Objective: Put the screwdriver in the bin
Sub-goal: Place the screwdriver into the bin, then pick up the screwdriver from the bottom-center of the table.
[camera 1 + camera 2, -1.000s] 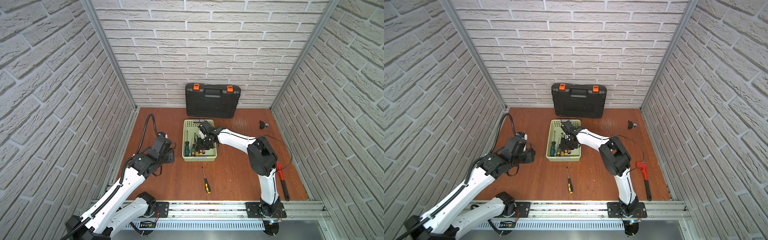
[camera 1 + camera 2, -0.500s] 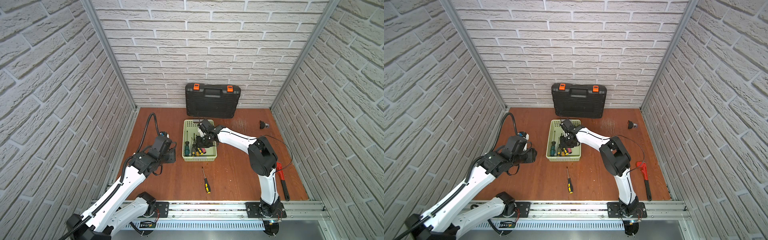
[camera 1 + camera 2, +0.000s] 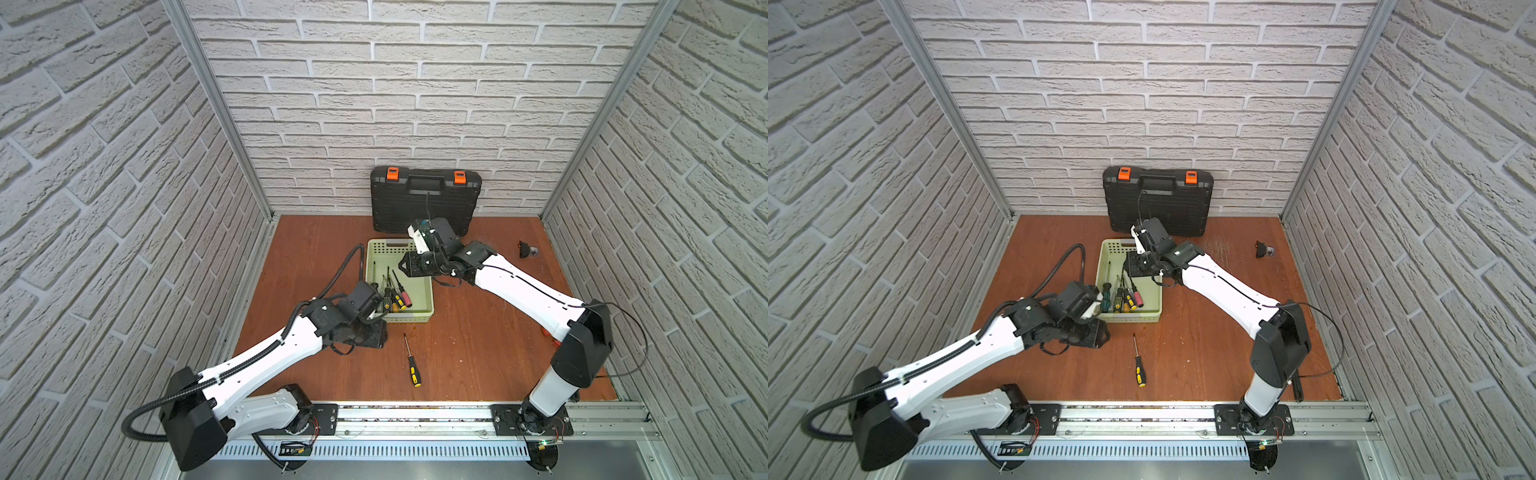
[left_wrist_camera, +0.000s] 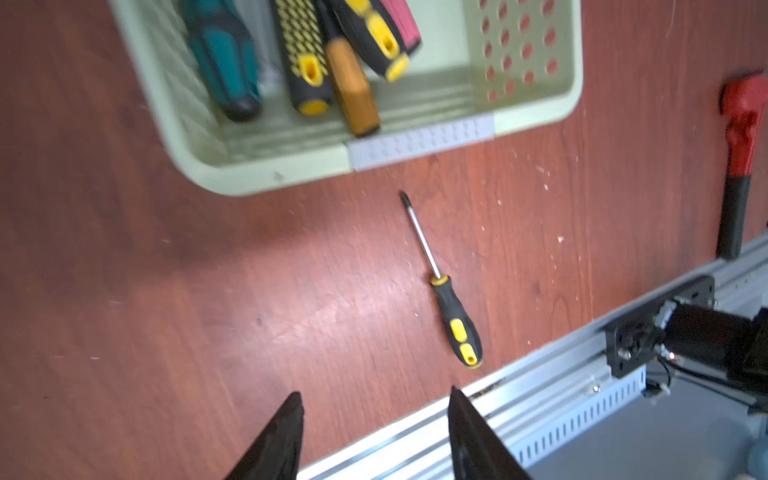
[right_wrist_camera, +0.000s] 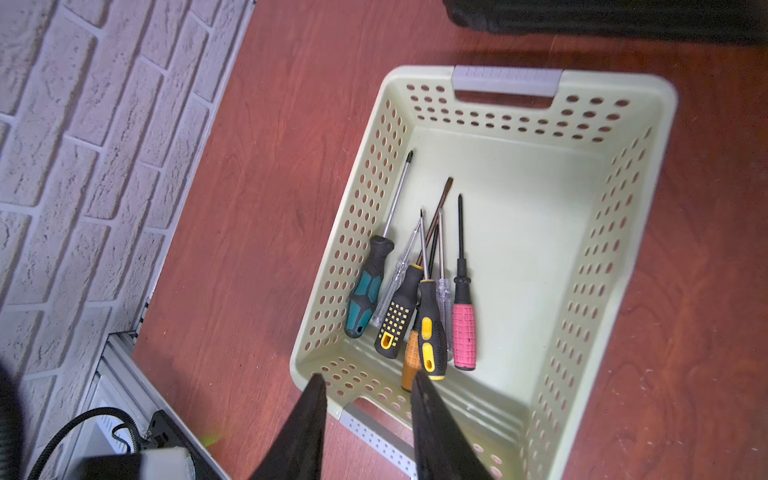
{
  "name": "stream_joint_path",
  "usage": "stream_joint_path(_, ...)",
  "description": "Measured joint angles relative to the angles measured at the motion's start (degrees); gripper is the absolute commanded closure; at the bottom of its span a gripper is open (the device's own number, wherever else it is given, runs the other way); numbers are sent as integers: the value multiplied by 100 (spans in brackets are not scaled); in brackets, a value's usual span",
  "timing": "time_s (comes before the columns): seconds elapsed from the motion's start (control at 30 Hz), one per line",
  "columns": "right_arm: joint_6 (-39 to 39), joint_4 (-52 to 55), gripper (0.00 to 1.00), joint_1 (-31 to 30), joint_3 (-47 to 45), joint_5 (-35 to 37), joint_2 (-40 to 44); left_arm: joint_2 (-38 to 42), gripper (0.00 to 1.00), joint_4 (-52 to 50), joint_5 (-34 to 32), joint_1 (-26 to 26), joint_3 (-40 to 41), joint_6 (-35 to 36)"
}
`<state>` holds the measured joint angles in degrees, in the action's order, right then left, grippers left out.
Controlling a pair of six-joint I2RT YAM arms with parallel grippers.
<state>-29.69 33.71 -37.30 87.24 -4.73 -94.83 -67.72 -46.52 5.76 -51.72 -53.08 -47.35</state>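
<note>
The black-and-yellow screwdriver (image 3: 411, 362) that you are after is lying flat on the reddish-brown tabletop (image 3: 478, 353), outside the bin (image 3: 409, 318). It is resting just in front of the bin's near wall but apart from it. In the left wrist view its tip (image 4: 402, 194) is pointing toward the bin and its handle toward the aluminium rail (image 4: 540, 399).

Your left tool (image 4: 374, 392) is hovering over bare tabletop beside the bin's near left corner. Its jaws are standing apart with nothing between them, so it is released. The screwdriver is lying ahead of it and off to one side, not between the jaws.

Your right tool (image 5: 368, 376) is hanging above the bin. Its jaws are parted by a narrower gap and are gripping nothing. In both top views the right arm is reaching over the bin's right wall toward its far end.

The pale green bin is sitting in the middle of the tabletop, close in front of the black toolcase (image 3: 426, 203) that is leaning against the back wall. Inside it, several screwdrivers are lying bunched toward the left wall with their handles near the front. Among them are a teal-handled screwdriver (image 5: 368, 291) and a pink-handled screwdriver (image 5: 463, 328). The right half of the bin's floor is showing bare. A red wrench (image 4: 742, 124) is lying near the rail on the right side.
</note>
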Motion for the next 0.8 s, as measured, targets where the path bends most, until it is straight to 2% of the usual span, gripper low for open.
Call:
stream_joint_path(0.13, 129, -52, 63, 2, -601, 297, 431, -509, 44, 234, 35, -588, -26, -529)
stream_joint_path(0.47, 407, 9, 60, 55, -1440, 1119, 1187, -2087, 45, 356, -28, -1220, -813, -1189)
stream_joint_path(0.63, 448, -155, 60, 90, -1725, 1257, 1438, -2527, 44, 140, -42, -1360, -1220, -1283)
stream_joint_path(0.8, 444, -282, 60, 116, -2000, 1261, 1443, -2778, 45, 72, 35, -1362, -1244, -1292)
